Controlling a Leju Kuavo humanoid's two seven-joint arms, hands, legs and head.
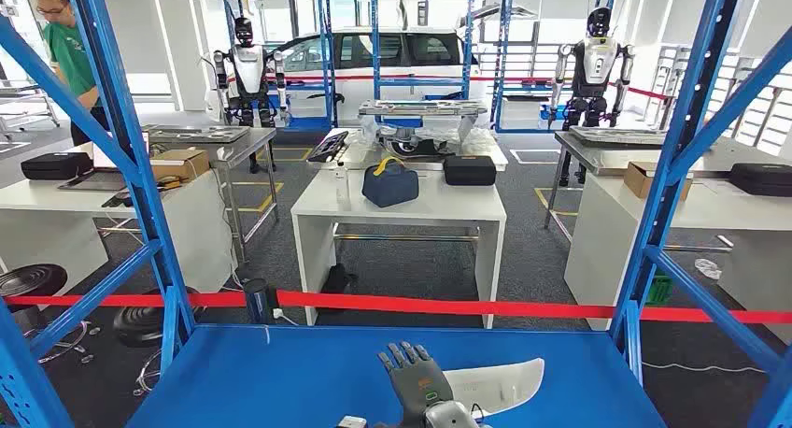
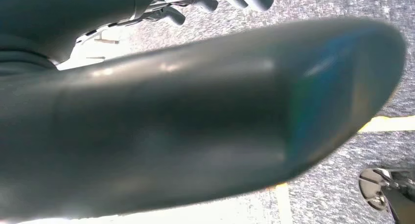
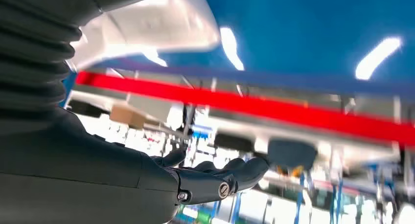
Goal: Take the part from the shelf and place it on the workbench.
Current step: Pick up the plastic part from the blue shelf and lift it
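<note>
The flat white curved plastic panel lies on the blue metal shelf deck, just beside the right hand, whose fingers are spread, empty. It looks light, stiff, slippery; best gripped along its edge.

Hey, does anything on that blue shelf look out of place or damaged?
Nothing stands out. The white part lies flat on the blue shelf, with no damage I can make out. The right hand is just beside it, fingers spread and holding nothing.
</note>
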